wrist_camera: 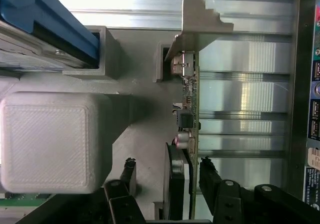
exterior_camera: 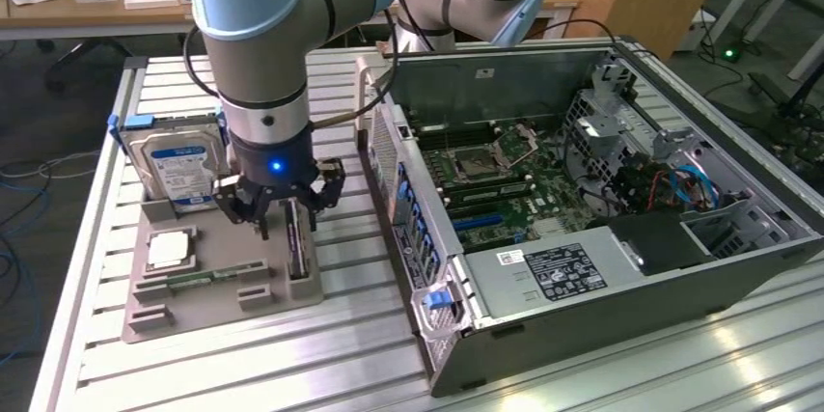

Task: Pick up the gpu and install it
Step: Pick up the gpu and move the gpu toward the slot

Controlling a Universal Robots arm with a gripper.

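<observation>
Now, pick-up stage: black claw (wrist_camera: 167,168) straddles upright thin dark gpu card w/ silver bracket (wrist_camera: 191,101), jaws wide, nothing gripped yet.

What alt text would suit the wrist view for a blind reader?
The open gripper straddles the gpu, which stands on edge in a gray holder on the slatted metal table. A white block rests on the same holder.

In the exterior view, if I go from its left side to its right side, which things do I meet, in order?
hard drive → gripper over the gpu → open computer case → blue cables inside that case
</observation>
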